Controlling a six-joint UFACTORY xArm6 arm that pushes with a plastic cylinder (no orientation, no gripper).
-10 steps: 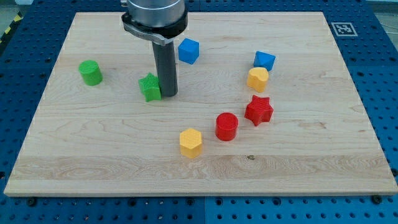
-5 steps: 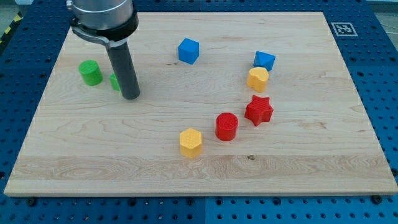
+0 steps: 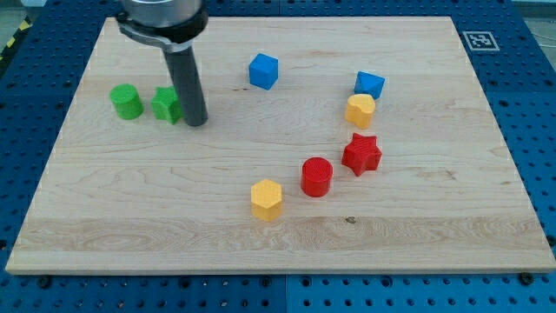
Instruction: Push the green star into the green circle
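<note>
Atop wooden board (image 3: pixel 417 217), blue pegboard (image 3: pixel 539 104) surround.

One raised camera, looking down at a slant across the surface (image 3: pixel 287 243).

It sits off the view's bottom edge and faces the far edge, near enough that the wooden board nearly fills the frame. A blue pegboard (image 3: pixel 530 104) shows around it. The arm enters from the view's top. No second view shares the scene.
</note>
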